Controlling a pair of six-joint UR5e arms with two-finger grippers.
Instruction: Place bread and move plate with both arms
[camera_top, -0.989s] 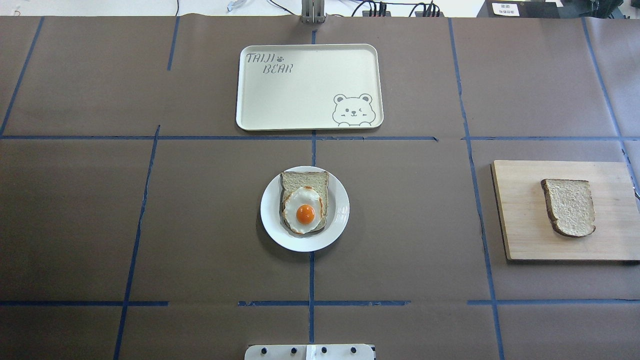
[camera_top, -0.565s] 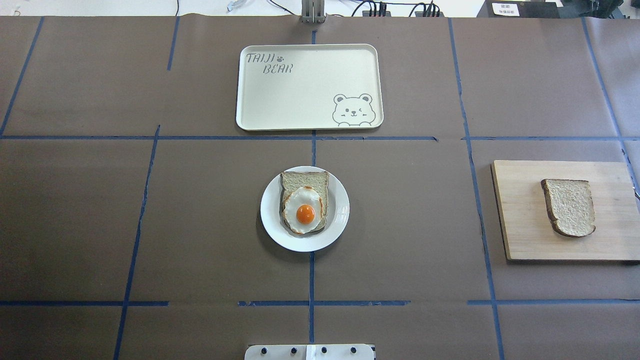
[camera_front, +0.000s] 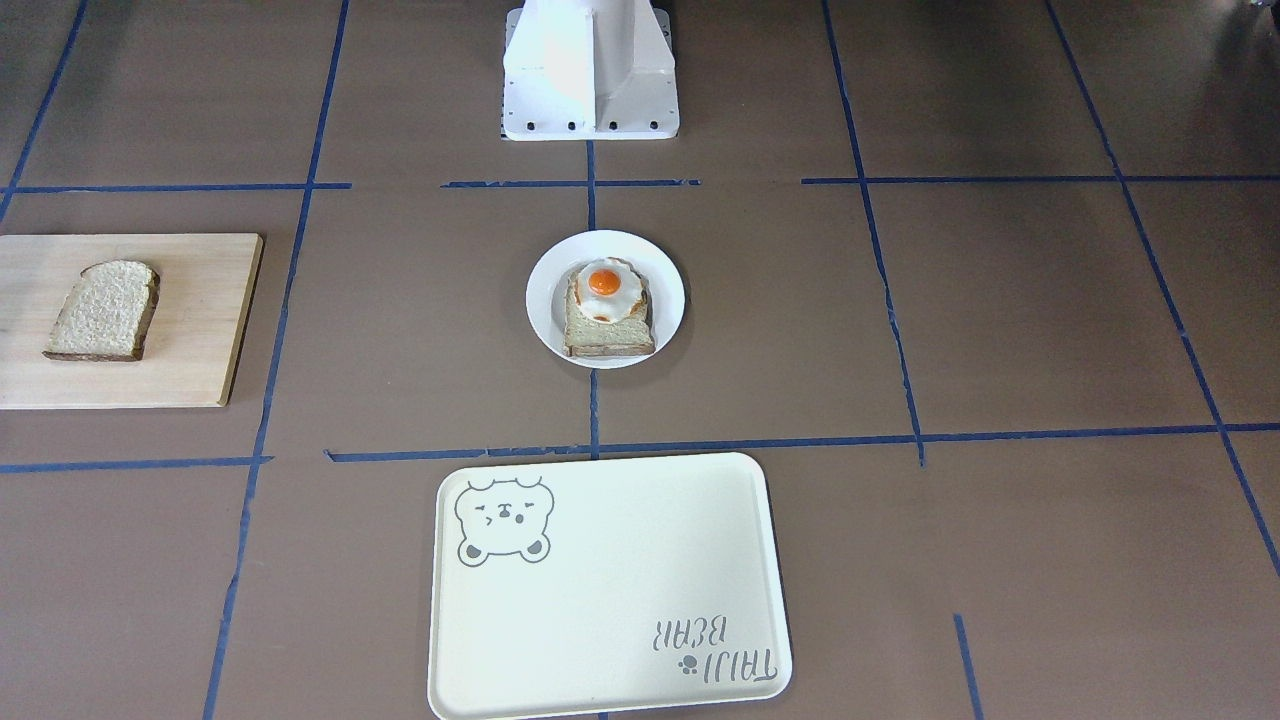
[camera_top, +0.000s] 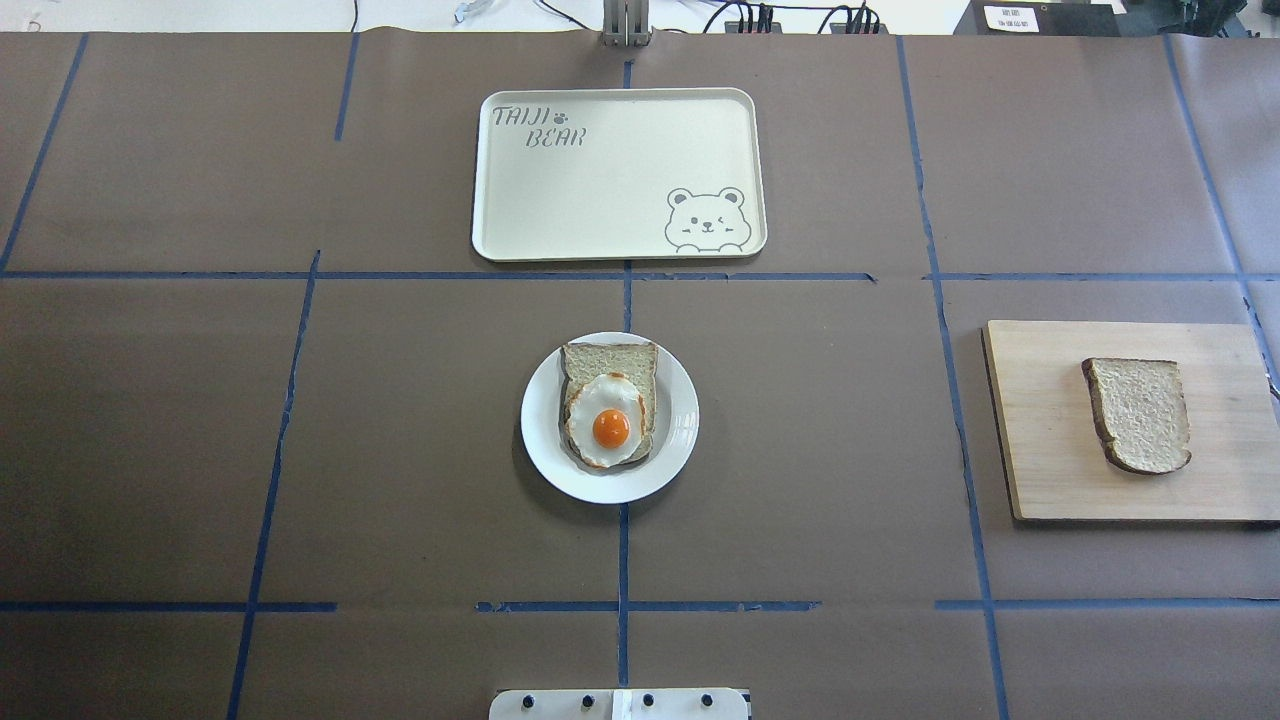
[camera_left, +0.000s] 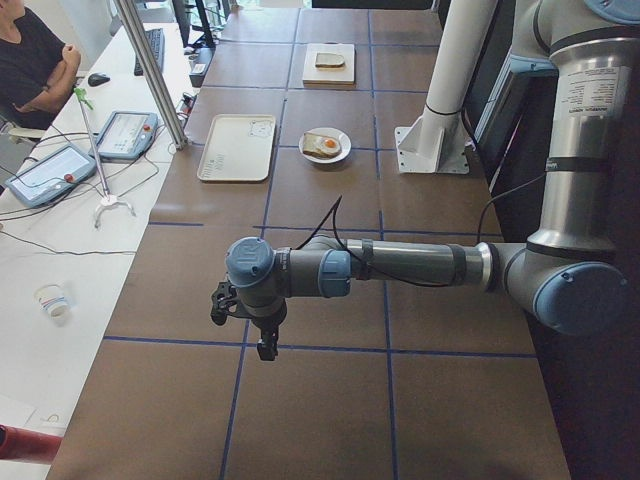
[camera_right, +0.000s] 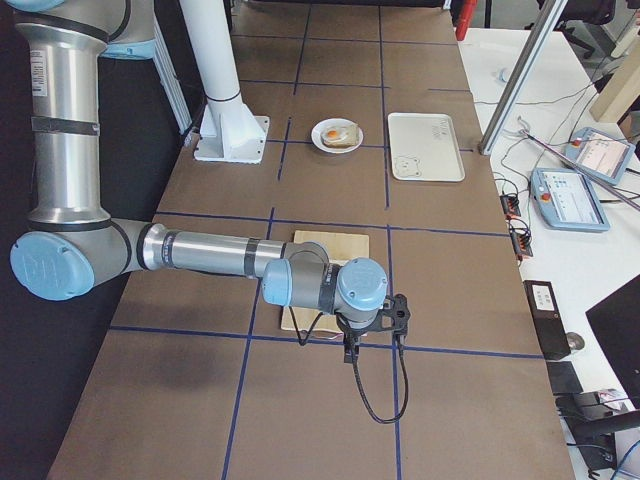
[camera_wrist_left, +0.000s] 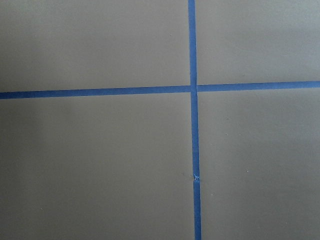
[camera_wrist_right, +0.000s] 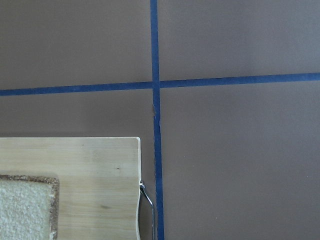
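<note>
The plain bread (camera_top: 1140, 415) lies flat on a wooden cutting board (camera_top: 1040, 440) at the table's right side; it also shows in the front view (camera_front: 103, 310) and at the right wrist view's bottom left corner (camera_wrist_right: 25, 210). The small white plate (camera_top: 540, 455) sits at the table's centre and bears another slice topped with a fried egg (camera_top: 610, 420). My left gripper (camera_left: 262, 350) hangs over bare table far to the left. My right gripper (camera_right: 372, 350) hangs just past the board's outer end. Both show only in side views, so I cannot tell whether they are open or shut.
A cream rectangular tray with a bear drawing (camera_top: 600, 170) lies beyond the plate, on the far side. The white pedestal base (camera_front: 590, 70) stands at the robot's side of the table. Blue tape lines cross the brown table cover.
</note>
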